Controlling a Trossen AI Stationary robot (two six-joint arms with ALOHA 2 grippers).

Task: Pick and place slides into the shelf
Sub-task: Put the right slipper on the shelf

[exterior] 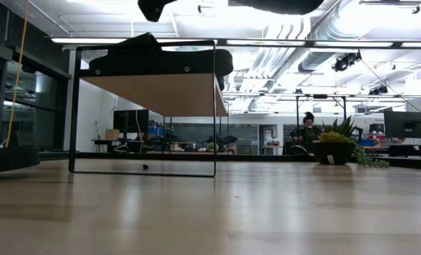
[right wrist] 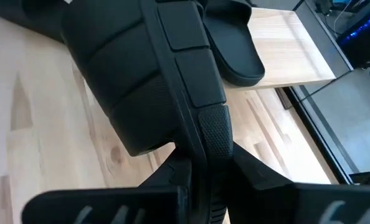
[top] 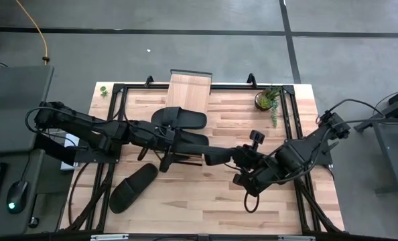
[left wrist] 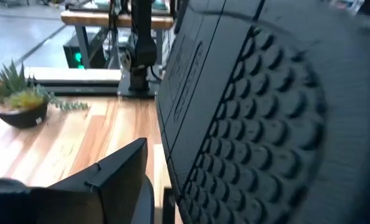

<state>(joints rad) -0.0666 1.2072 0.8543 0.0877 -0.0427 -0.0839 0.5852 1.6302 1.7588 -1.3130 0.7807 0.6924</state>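
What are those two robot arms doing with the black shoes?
They are putting slides on a small wooden shelf. Two slides already lie on it. The right gripper is pinching the edge of a third slide and holding it by the shelf. The left gripper is open right next to that same slide. Another slide is waiting on the table, and a little potted plant sits in the corner.

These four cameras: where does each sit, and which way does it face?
High view: overhead, facing down on the table, both arms and the shelf.
Low view: at tabletop height, facing level across to the shelf and plant; no arm clearly shown.
Left wrist view: on the left arm, close against a slide's sole.
Right wrist view: on the right arm; right hand pinches a slide.
Shared: shelf and slides.
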